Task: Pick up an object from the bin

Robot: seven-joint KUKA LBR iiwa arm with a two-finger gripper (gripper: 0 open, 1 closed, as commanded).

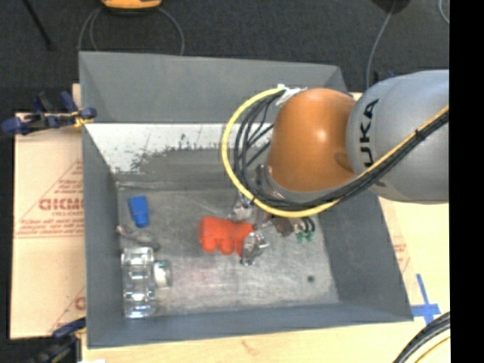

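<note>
Light from above, fairly even. Glare on orange wrist cover (310,138) and bin (166,138) back wall; floor under arm (401,138) probably shadowed.

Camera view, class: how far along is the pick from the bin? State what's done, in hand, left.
Done: the arm is down in the bin, its tip beside the orange-red lump mid-bin. In hand: the grasp, not visibly made. Left: lifting the lump off the floor.
</note>
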